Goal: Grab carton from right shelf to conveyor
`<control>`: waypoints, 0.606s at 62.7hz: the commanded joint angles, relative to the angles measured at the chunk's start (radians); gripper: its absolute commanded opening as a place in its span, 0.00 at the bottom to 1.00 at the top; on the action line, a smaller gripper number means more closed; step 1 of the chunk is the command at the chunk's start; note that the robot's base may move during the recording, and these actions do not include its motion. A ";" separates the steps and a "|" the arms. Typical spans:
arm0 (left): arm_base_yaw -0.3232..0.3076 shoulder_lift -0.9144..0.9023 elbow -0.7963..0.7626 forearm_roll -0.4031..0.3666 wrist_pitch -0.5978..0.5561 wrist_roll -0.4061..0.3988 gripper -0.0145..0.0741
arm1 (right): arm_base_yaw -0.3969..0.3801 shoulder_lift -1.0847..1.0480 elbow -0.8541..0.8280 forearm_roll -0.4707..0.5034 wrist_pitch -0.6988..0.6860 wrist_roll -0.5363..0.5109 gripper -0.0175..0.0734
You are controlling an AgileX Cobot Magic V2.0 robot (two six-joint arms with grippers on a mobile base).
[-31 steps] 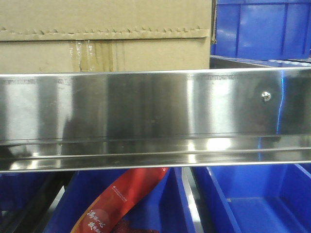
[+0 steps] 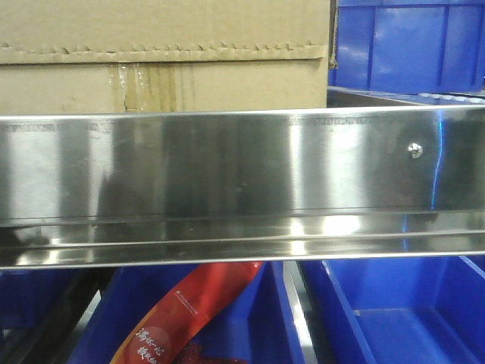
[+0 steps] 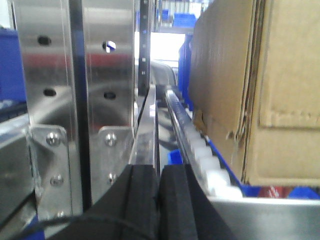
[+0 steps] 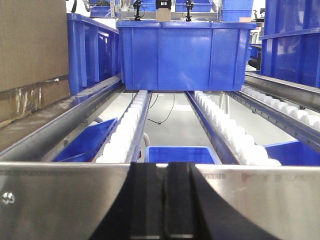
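Where the front view looks straight at the rack, the carton [image 2: 167, 23] stands on the shelf [image 2: 242, 174], behind its broad shiny front lip, and fills the upper left of the view. A jagged-edged flap runs across the cardboard, and below it is a stained, torn patch [image 2: 125, 87]. The carton's right edge ends just beside a stack of blue bins [image 2: 409, 45] on the same level. A single screw [image 2: 414, 150] sits near the right end of the lip. Under the shelf are more blue bins [image 2: 394, 318], and a red packet [image 2: 197, 311] with white print lies in one of them.

In the left wrist view, the carton's corrugated side fills the right of the frame and rests on a lane of white rollers [image 3: 205, 155]. A steel upright [image 3: 75, 100] with round holes stands to the left. The left pincer [image 3: 159, 200] sits low in the frame with its black pads together and nothing between them.

In the right wrist view, the carton shows only at the left edge. A large blue bin [image 4: 185, 55] sits further back on the roller lanes [image 4: 125, 135]. The right pincer [image 4: 167, 205] is in front of the steel lip, its fingers drawn together and holding nothing.
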 commanded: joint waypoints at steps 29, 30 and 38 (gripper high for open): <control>0.001 -0.006 -0.002 -0.008 -0.175 0.005 0.18 | -0.002 -0.003 0.000 0.056 -0.177 -0.008 0.12; 0.001 -0.006 -0.002 -0.001 -0.178 0.005 0.18 | -0.002 -0.003 -0.008 0.063 -0.177 -0.008 0.12; 0.001 -0.006 -0.109 0.002 -0.093 0.005 0.21 | -0.002 -0.003 -0.162 0.064 -0.040 -0.008 0.12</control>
